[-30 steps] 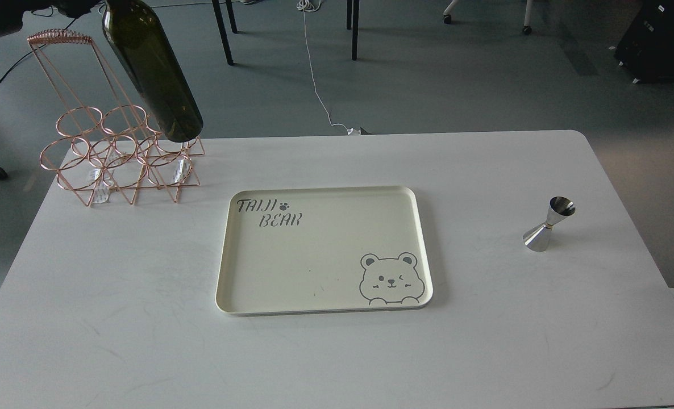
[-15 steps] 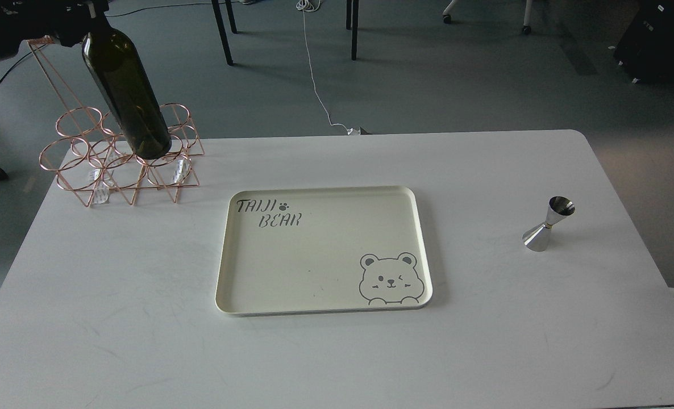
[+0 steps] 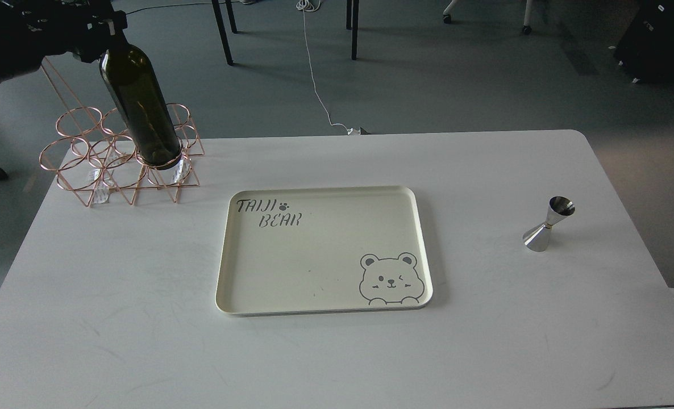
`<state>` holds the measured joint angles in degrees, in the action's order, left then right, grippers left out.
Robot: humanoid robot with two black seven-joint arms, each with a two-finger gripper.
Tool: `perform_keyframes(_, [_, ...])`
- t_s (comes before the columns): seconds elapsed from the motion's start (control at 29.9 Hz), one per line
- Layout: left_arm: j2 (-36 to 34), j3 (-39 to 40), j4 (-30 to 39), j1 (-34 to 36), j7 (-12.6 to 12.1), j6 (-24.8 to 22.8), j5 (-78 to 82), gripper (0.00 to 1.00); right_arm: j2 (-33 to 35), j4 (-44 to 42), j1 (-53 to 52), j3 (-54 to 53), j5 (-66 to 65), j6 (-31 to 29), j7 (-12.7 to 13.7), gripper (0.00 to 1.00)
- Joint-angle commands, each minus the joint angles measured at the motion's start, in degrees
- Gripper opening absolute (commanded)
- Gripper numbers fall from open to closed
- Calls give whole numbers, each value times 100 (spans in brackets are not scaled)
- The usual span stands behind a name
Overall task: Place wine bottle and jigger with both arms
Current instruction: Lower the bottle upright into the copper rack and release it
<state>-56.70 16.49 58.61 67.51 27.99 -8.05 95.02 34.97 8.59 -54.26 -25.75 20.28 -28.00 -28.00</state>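
Olive-green wine bottle [image 3: 139, 108] in copper rack [image 3: 115, 153], left hand [image 3: 95, 25] at neck

Text: "TAIJI BEAR", dark stencil lettering with paw print | On: cream tray [image 3: 422, 238], upper left corner | Sign: winking bear face, lower right corner

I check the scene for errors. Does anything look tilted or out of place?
The wine bottle is about upright, base in the copper wire rack, neck at the left gripper. The jigger stands upright.
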Motion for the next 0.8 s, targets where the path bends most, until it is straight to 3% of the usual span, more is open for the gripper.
perform_keyframes(0.0, [10,-260,1,-1,1,163,-53,21,1,-6,3,0,-7,0,0,98])
perform_keyframes(0.54, [168,-357,-78,-326,1,401,-62,25,0,-6,-5,0,2,0,0,98])
perform_keyframes(0.6, [177,-357,-78,-326,1,410,-62,34,1,-6,-5,0,2,0,0,98])
perform_keyframes(0.7, [185,-348,-78,-326,1,515,-71,65,1,-6,3,0,2,0,0,98])
perform_keyframes(0.77, [185,-348,-78,-318,1,603,-80,74,1,-6,3,0,2,0,0,98])
